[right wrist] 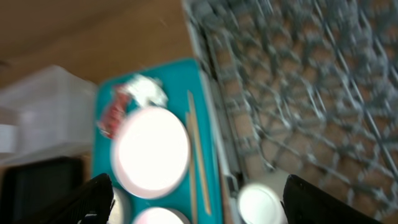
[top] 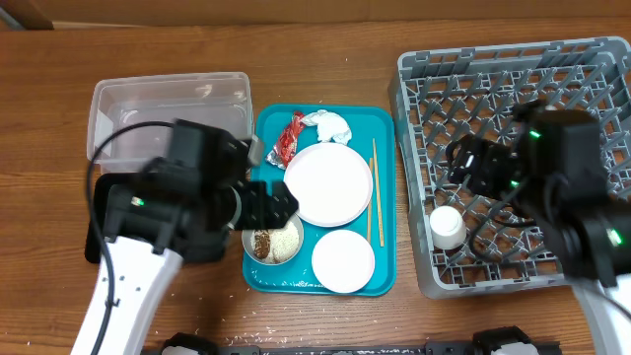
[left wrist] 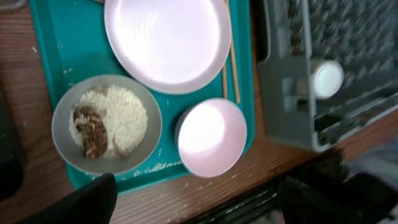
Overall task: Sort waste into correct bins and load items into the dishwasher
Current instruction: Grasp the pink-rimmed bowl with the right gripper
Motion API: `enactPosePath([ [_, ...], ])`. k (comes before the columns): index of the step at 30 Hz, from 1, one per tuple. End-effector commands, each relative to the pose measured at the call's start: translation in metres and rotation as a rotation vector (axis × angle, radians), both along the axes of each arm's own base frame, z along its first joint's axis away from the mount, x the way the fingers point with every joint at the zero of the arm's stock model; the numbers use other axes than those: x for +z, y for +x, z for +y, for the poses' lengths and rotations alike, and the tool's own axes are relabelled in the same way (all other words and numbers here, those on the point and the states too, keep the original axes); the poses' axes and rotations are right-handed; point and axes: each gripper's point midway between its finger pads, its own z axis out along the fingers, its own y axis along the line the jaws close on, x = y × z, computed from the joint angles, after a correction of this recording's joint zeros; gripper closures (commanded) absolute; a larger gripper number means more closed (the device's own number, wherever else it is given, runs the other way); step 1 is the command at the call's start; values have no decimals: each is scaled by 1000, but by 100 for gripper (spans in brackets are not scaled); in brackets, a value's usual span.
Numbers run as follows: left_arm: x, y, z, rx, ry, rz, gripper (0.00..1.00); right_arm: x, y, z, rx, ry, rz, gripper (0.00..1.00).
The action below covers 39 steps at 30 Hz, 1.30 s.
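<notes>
The teal tray [top: 383, 123] holds a red wrapper [top: 289, 138], a white tissue [top: 332, 125], a large white plate [top: 328, 184], a small pale pink bowl [top: 343, 260], chopsticks [top: 373, 187] and a grey bowl of rice with brown bits [top: 273, 240]. A small white cup [top: 448, 228] stands in the grey dish rack [top: 513, 79]. My left gripper [top: 286, 202] is open and empty above the rice bowl [left wrist: 107, 123]. My right gripper [top: 463, 163] is open and empty over the rack's left part, above the cup [right wrist: 261, 202].
The clear tub [top: 168, 118] stands left of the teal tray. The black tray [top: 96, 232] lies in front of it, mostly hidden under my left arm.
</notes>
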Motion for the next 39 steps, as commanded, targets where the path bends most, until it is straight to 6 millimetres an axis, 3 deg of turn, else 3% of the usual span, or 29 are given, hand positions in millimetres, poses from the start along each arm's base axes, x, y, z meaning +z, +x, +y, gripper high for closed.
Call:
enactPosePath([
  [1, -18, -8, 2, 52, 254, -49, 16, 30, -6, 13, 63, 60, -106, 11],
  [6, -56, -27, -15, 92, 381, 8, 25, 17, -11, 13, 67, 56, -43, 16],
  [10, -65, -29, -24, 90, 390, 25, 31, -9, -26, 31, 221, 48, 76, 32],
  [14, -46, -15, -24, 126, 355, -20, 30, -41, -47, 54, 359, 33, 219, 30],
  [18, -7, 1, -14, 194, 339, -102, 27, -80, -62, 82, 471, -14, 324, 31],
  [25, 69, 10, 35, 356, 361, -223, 13, -169, -83, 112, 538, -159, 473, 40],
  [28, 92, 7, 57, 427, 361, -255, 0, -197, -92, 124, 580, -188, 524, 46],
  [33, 108, 2, 75, 492, 331, -291, 0, -228, -96, 130, 603, -237, 609, 50],
  [36, 111, 2, 81, 496, 347, -308, 0, -255, -99, 128, 595, -280, 700, 59],
  [39, 110, 3, 81, 476, 360, -310, 0, -265, -100, 126, 606, -304, 733, 63],
])
